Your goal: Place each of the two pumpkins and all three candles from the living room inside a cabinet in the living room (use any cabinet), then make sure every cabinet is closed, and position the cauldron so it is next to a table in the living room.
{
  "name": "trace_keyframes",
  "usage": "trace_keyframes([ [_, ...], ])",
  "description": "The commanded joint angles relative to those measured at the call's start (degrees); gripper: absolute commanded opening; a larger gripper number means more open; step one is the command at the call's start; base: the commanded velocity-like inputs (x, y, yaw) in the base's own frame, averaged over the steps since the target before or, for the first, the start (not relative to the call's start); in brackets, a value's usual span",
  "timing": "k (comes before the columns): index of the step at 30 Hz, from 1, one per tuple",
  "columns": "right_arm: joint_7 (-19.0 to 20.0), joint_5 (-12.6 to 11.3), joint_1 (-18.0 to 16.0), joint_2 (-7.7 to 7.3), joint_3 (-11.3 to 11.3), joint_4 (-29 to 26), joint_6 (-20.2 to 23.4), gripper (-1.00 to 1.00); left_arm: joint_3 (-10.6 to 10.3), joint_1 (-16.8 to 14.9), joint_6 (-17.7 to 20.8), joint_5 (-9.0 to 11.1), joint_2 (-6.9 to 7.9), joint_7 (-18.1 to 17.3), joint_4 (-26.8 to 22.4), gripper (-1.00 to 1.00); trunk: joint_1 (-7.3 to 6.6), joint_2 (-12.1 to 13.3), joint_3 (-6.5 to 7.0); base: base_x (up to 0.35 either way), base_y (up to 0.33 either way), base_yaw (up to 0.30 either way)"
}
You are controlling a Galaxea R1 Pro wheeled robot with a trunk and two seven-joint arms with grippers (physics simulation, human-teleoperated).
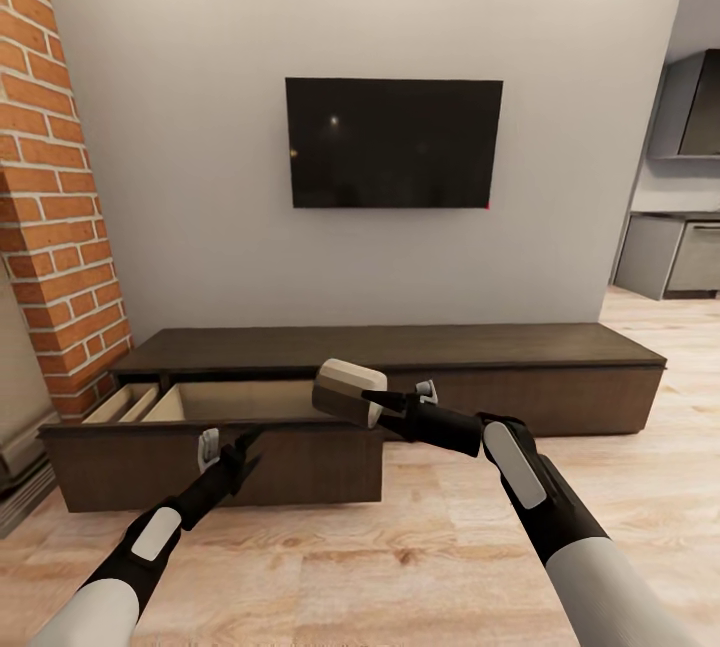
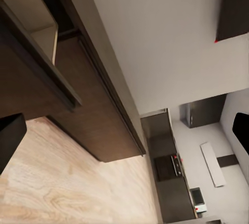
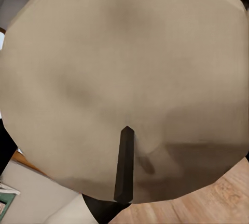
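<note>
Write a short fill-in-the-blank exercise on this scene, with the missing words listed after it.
1. The right gripper holds a ____ over the open drawer.
2. The cabinet has its ____ drawer pulled open.
3. On the wall above the cabinet hangs a dark ____.
4. The left gripper hovers near the open drawer's front, its fingers holding ____.

Missing words: candle; left; television; nothing

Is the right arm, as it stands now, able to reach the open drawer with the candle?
Probably yes. The right gripper holds the candle right at the open drawer of the cabinet, at its right end, and nothing stands between them.
</note>
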Motion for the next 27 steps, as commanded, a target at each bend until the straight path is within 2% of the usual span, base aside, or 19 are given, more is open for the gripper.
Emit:
trace_keyframes([
  [1,0.2,-0.1,0.0,-0.04,0.1,0.0,0.2,-1.0,0.2,0.0,0.5,0.3,-0.01,-0.1,0.0,1.0,-0.02,0.0,-0.15,0.0,0.0,0.093],
  [7,0.2,-0.1,0.0,-0.04,0.1,0.0,0.2,-1.0,0.2,0.0,0.4,0.3,-0.01,0.0,0.0,1.0,-0.02,0.0,-0.67,0.0,0.0,0.093],
  [27,0.2,0.1,0.0,-0.04,0.1,0.0,0.2,-1.0,0.2,0.0,0.4,0.3,-0.01,0.1,0.0,1.0,-0.53,0.2,3.24,0.0,0.0,0.035],
])
